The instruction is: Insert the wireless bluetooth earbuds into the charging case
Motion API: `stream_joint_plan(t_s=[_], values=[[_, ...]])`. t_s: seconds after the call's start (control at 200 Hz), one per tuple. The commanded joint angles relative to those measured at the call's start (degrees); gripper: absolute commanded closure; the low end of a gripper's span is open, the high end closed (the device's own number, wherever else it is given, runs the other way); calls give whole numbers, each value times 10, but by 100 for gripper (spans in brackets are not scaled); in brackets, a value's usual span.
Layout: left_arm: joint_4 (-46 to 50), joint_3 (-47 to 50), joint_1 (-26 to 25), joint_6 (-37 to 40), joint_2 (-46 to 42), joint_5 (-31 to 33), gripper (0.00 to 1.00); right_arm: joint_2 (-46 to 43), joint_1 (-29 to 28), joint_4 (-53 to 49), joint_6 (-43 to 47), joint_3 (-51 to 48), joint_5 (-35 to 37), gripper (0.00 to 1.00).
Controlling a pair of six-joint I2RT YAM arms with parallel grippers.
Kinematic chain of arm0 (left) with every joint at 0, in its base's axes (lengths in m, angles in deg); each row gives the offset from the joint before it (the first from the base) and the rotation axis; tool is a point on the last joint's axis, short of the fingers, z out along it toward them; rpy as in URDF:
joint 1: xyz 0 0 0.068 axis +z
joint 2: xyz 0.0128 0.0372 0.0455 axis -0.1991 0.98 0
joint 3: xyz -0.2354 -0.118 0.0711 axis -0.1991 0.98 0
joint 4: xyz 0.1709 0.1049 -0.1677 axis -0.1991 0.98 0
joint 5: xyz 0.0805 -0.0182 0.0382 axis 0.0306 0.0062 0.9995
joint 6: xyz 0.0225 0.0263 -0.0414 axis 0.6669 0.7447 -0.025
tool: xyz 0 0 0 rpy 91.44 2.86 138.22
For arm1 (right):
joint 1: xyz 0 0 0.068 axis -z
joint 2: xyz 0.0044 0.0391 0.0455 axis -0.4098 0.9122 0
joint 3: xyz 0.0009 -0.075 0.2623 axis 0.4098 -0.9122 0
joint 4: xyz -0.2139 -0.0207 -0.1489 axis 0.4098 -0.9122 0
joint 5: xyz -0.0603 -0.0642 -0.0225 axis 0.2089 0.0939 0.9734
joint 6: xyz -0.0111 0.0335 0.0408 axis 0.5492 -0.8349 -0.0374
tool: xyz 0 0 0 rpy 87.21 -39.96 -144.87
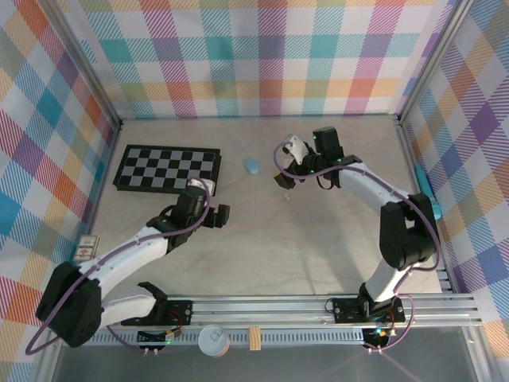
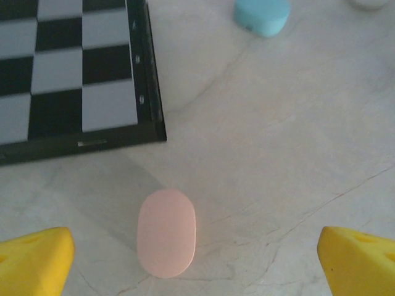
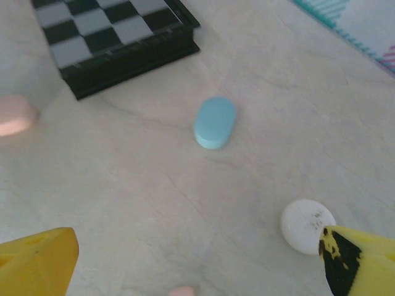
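L claw (image 2: 197, 262) open — above pink case (image 2: 166, 233).

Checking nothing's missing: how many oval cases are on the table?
3. One pink case near a corner of the chessboard, one blue case mid-table, one white case by the right gripper. The arms may hide more.
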Motion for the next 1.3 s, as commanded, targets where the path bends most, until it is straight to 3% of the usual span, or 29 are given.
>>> stream_joint_plan(t_s=[0.0, 0.21, 0.35, 0.54, 0.93, 0.96, 1.07, 1.17, 1.295], values=[[69, -44, 12, -48, 48, 18, 0, -44, 0, 30, -14, -23, -70, 1], [94, -96, 47, -58, 151, -36, 0, -88, 0, 19, -3, -63, -56, 1], [121, -115, 54, -60, 185, -20, 0, -105, 0, 16, 9, -81, -38, 1], [154, -122, 61, -67, 198, -25, 9, -109, 0, 17, 14, -92, -30, 1], [183, -154, 61, -63, 246, -29, 44, -116, 1, 16, 13, -96, -28, 1], [183, -155, 61, -63, 247, -30, 51, -118, 1, 15, 13, -97, -27, 1], [182, -155, 61, -60, 246, -32, 60, -121, 1, 15, 12, -100, -24, 0], [183, -154, 61, -55, 241, -36, 67, -122, 1, 17, 6, -100, -26, 0], [184, -152, 61, -51, 225, -36, 68, -122, 1, 29, -9, -99, -28, 0]])
